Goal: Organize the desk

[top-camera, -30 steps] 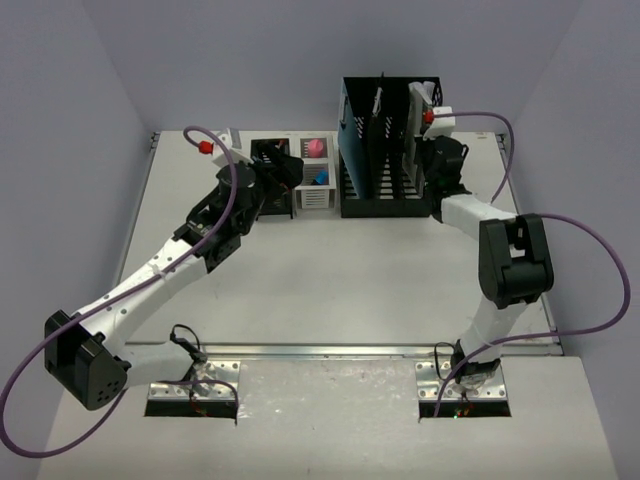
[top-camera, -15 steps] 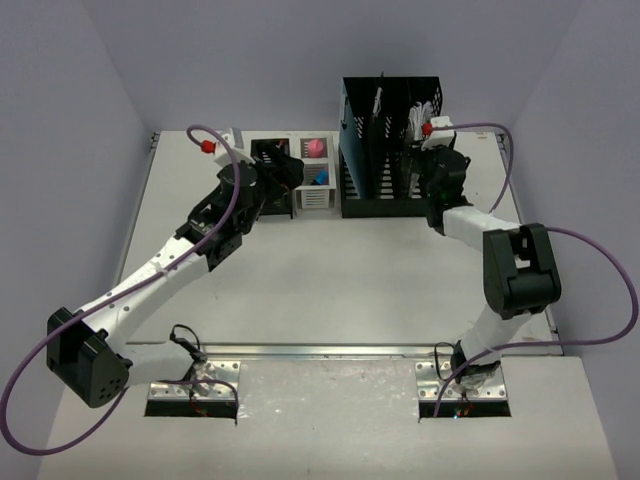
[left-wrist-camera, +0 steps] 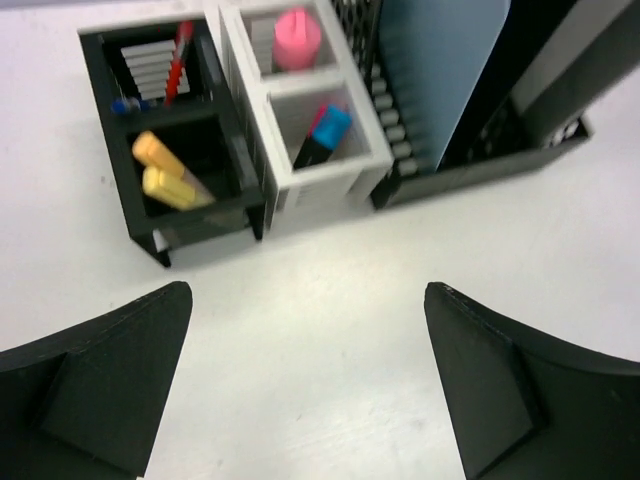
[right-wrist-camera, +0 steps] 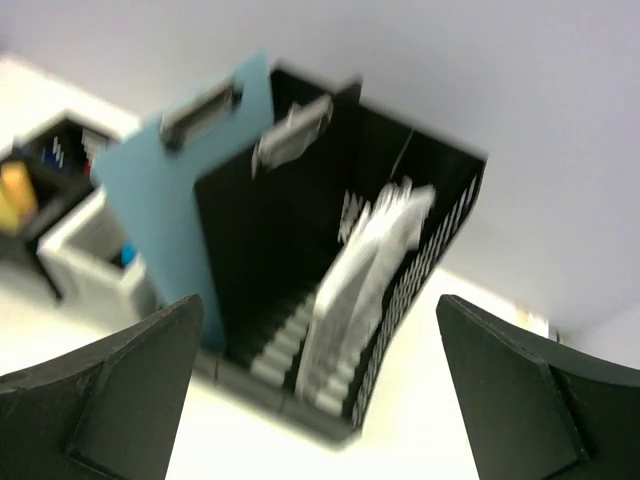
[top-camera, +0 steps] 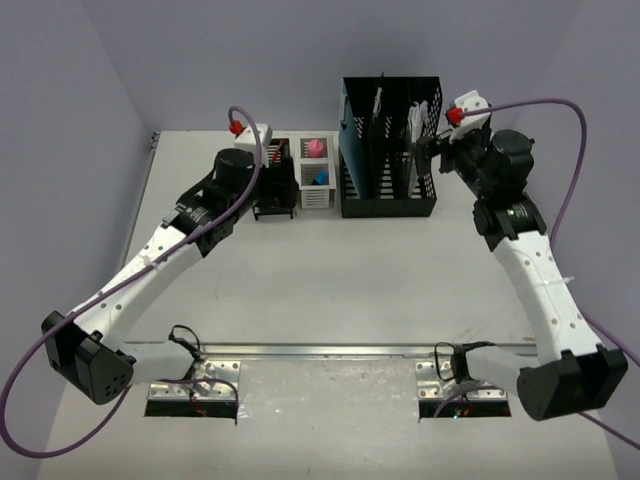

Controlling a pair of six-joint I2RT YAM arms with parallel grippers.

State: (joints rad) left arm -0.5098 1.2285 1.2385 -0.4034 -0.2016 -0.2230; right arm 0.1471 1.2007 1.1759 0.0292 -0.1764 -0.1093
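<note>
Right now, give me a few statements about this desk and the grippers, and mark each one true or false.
1. The left gripper and the right gripper are both open and empty. True.
2. Yellow highlighters lie in the black organizer. True.
3. The pink item sits in the black organizer. False: it is in the white organizer.
4. The blue clipboard lies flat. False: it stands upright in the black file rack.

Robotics lab: a left arm point(top-camera: 150, 265) and a right arm point(top-camera: 545, 290) bolted by a metal rail point(top-camera: 330, 350) on a white desk point(top-camera: 340, 270) enclosed by plain lilac walls point(top-camera: 70, 130).
</note>
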